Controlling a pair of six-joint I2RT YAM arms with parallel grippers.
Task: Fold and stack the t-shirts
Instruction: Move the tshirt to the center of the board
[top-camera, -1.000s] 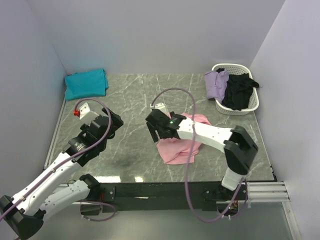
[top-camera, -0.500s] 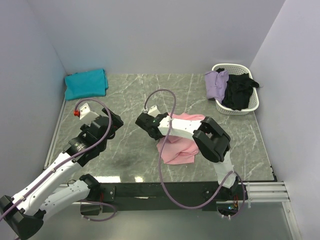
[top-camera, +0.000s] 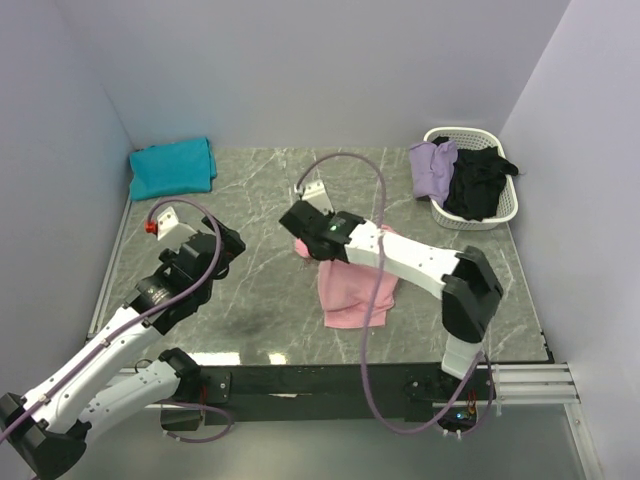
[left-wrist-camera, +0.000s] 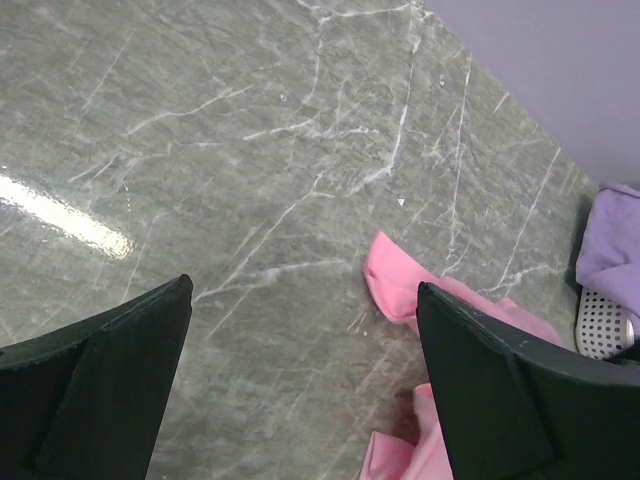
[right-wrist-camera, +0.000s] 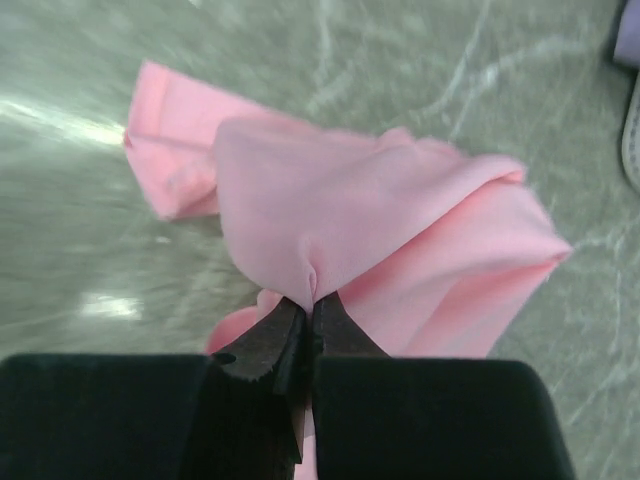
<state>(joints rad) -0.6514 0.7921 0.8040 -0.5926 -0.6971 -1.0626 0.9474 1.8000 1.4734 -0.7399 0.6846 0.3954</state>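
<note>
A crumpled light pink t-shirt (top-camera: 356, 290) lies on the marble table, right of centre. My right gripper (top-camera: 303, 243) is at its far left edge, shut on a pinched fold of the pink cloth (right-wrist-camera: 330, 210); the jaws (right-wrist-camera: 313, 300) are pressed together on it. My left gripper (top-camera: 222, 248) hovers to the left, apart from the shirt, open with nothing between its fingers (left-wrist-camera: 300, 385). The pink shirt's left tip (left-wrist-camera: 398, 280) shows ahead of it. A folded teal t-shirt (top-camera: 172, 167) sits in the far left corner. Lavender (top-camera: 432, 168) and black (top-camera: 478, 182) t-shirts hang in the basket.
A white perforated basket (top-camera: 503, 213) stands at the far right against the wall. Pale lavender walls close in the table on three sides. The right arm's purple cable (top-camera: 370, 200) loops above the pink shirt. Bare marble (top-camera: 260, 190) lies between the teal shirt and the basket.
The right gripper has closed on the pink shirt's edge and drawn it slightly towards the far left; its arm has shifted. The left arm has not moved.
</note>
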